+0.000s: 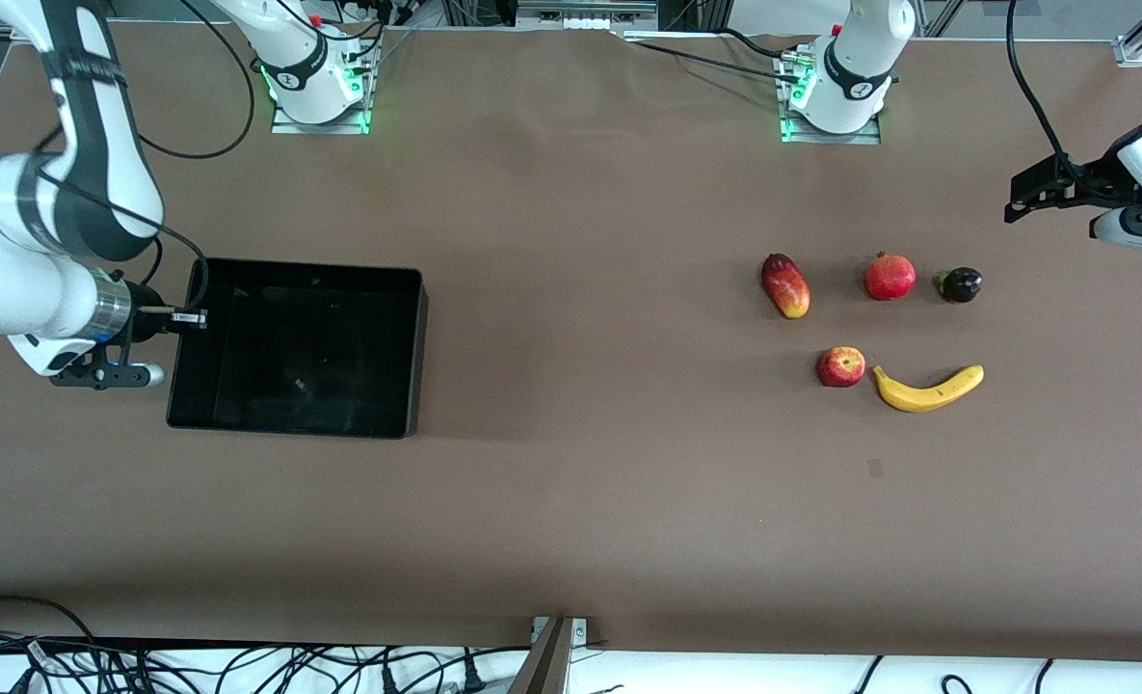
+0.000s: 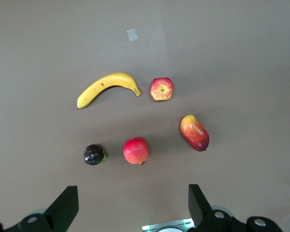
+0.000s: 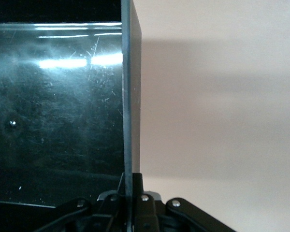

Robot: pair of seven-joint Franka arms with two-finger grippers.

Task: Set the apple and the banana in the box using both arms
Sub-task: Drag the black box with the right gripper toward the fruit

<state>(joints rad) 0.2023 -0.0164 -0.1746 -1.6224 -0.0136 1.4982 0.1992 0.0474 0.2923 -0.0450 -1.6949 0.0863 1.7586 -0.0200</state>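
The apple (image 1: 841, 366) lies beside the banana (image 1: 927, 388) toward the left arm's end of the table. Both show in the left wrist view, the apple (image 2: 162, 89) and the banana (image 2: 108, 87). My left gripper (image 1: 1023, 198) hangs open and empty, high over the table at that end (image 2: 133, 205), clear of the fruits. The black box (image 1: 416, 357) sits toward the right arm's end and holds nothing. My right gripper (image 1: 190, 316) is shut on the box's end wall (image 3: 128, 96), one finger inside and one outside.
A red-yellow mango (image 1: 785, 285), a red pomegranate (image 1: 889, 277) and a small dark fruit (image 1: 960, 284) lie in a row farther from the camera than the apple and banana. The arm bases (image 1: 845, 77) (image 1: 315, 77) stand along the table's back edge.
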